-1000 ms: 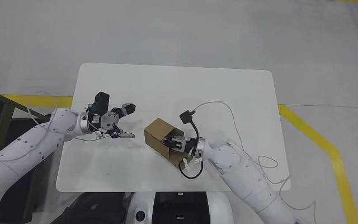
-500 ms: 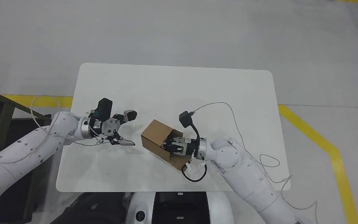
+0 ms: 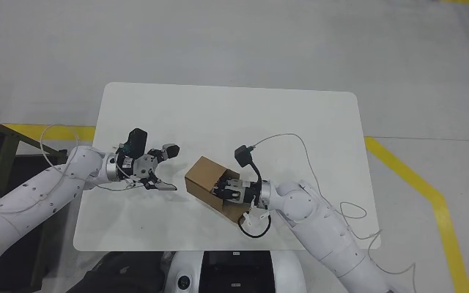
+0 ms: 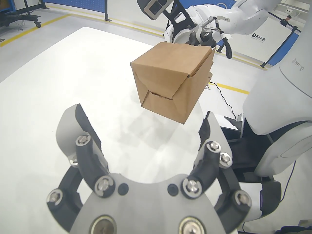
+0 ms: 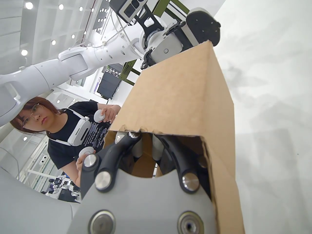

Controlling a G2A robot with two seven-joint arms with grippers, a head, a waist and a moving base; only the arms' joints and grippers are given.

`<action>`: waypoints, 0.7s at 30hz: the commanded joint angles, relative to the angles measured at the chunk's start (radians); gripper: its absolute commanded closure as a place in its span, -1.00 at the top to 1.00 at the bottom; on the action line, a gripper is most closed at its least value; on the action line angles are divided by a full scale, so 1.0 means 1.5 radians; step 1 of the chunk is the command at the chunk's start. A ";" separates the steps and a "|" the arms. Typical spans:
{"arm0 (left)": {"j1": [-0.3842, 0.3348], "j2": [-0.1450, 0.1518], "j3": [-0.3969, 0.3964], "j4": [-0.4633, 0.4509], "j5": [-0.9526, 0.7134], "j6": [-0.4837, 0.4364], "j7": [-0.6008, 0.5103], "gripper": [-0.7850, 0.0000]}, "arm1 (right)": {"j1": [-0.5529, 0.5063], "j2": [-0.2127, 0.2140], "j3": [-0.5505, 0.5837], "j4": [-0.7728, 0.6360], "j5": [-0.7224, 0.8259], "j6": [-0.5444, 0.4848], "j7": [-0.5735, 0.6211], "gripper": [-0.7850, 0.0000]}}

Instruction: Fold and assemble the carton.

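Plain brown cardboard carton (image 3: 209,182), with no lettering on the faces shown, hangs tilted just above the white rectangular table (image 3: 293,117), near its middle. Its folded end faces left. The right gripper (image 3: 229,192) is inside its open right end; it is shut and holds the carton. The left gripper (image 3: 168,168) is spread wide and empty, just left of the carton.

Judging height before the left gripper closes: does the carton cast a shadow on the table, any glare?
Left wrist view: a soft grey shadow lies on the table under the carton, apart from it, so it is likely lifted; no glare. Right wrist view: ceiling lights bright, carton evenly lit.
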 commanded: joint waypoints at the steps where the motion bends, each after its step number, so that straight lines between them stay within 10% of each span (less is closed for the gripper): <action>1: 0.000 0.000 0.000 0.000 0.000 0.000 0.000 1.00 | 0.000 0.000 0.000 0.000 0.000 0.000 0.000 -1.00; 21: -0.032 0.010 0.032 -0.038 0.010 0.000 -0.030 1.00 | 0.127 -0.006 -0.034 0.085 0.015 -0.099 0.103 -1.00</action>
